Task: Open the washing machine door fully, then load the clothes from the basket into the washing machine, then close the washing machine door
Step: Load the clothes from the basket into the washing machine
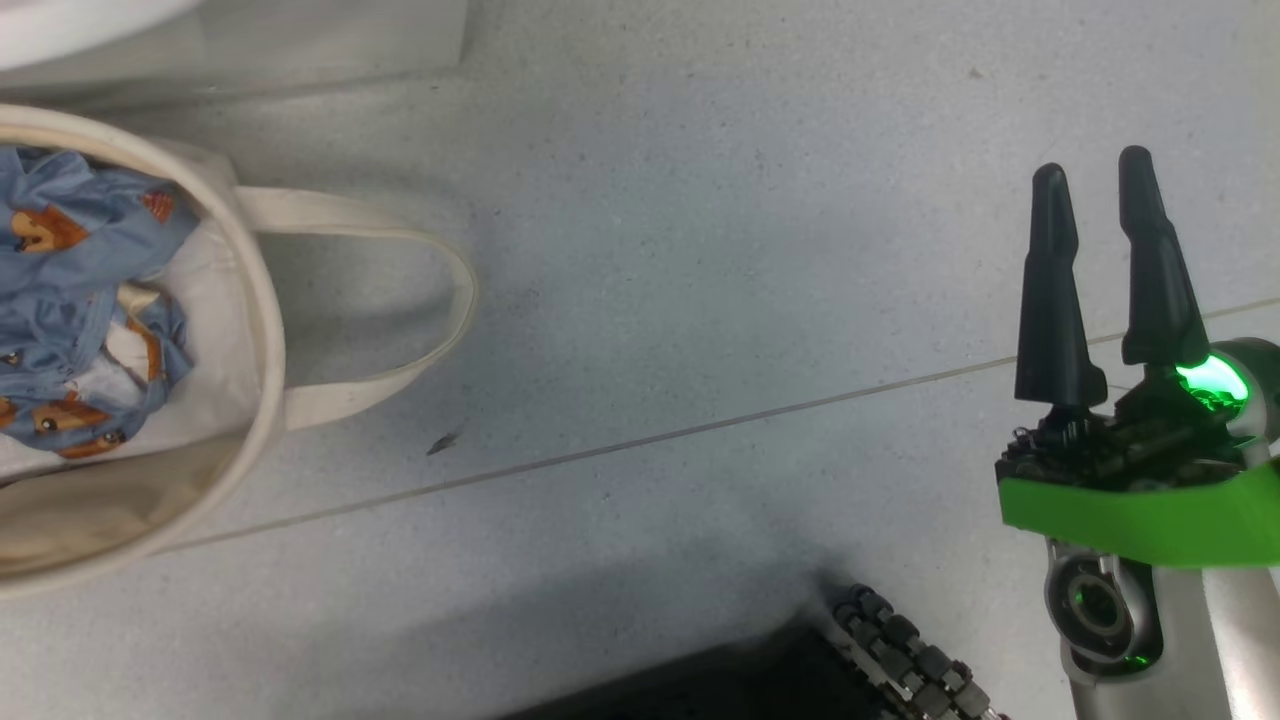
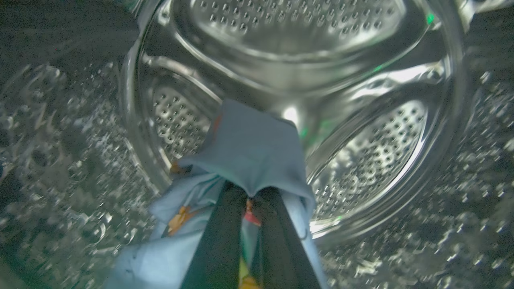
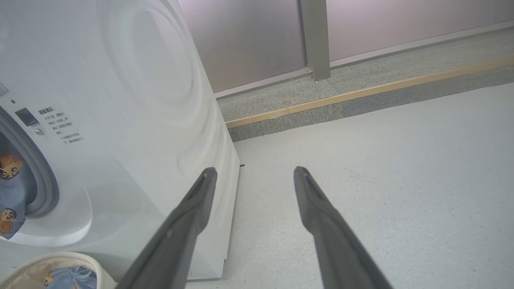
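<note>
"Where's the left pincer point(image 2: 252, 196) got to?"

"Deep inside the washing machine point(image 3: 120, 120), pointing at the back of the steel drum point(image 2: 361, 160). Its two dark fingers are clenched tight on a light blue garment point(image 2: 253, 148). The cloth is folded over their tips and trails down behind them."

"Why carry it so far in?"

"My guess is so it drops well inside when let go, not on the grey seal point(image 3: 48, 188) at the mouth. Looking from the right wrist, there's blue cloth point(image 3: 12, 196) with a cartoon figure hanging right at that opening. So part of the load may be lying over the edge, and it could get pinched when the machine is shut."

"And the right pincer point(image 1: 1092, 165)?"

"Released, fingers spread wide, holding nothing. It hangs over bare floor point(image 1: 700, 300) beside the machine's flank, kept out of the way, I'd say, while the other arm works."

"So is the loading finished?"

"No. The basket point(image 1: 255, 330) stands on the floor just below the opening. More clothes point(image 1: 70, 300) lie crumpled in it, blue with orange-brown figures. I reckon that means at least one more trip, then shutting the machine."
</note>
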